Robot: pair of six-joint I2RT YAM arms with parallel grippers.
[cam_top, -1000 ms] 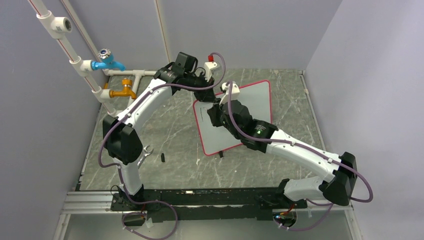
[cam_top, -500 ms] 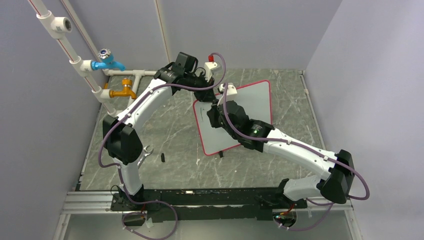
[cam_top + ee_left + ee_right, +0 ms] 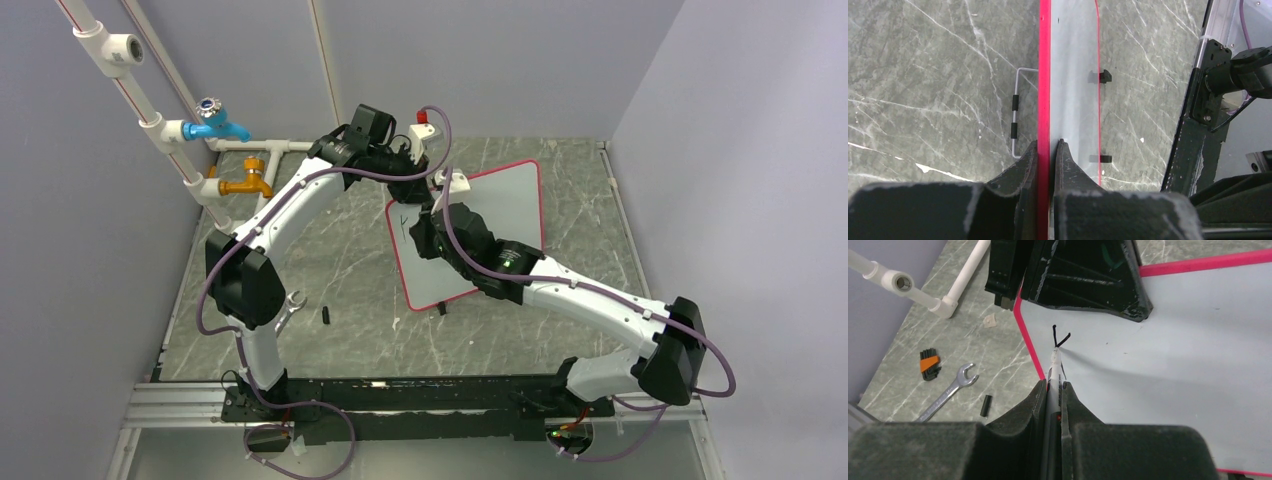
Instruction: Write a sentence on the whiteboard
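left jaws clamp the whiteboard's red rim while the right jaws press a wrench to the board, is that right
No. The right jaws press a marker, not a wrench, to the whiteboard, as the right wrist view shows; the wrench lies on the table. The left jaws do clamp the red rim.

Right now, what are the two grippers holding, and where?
Left gripper pinches the whiteboard by its red rim; right gripper grips a marker by its barrel.
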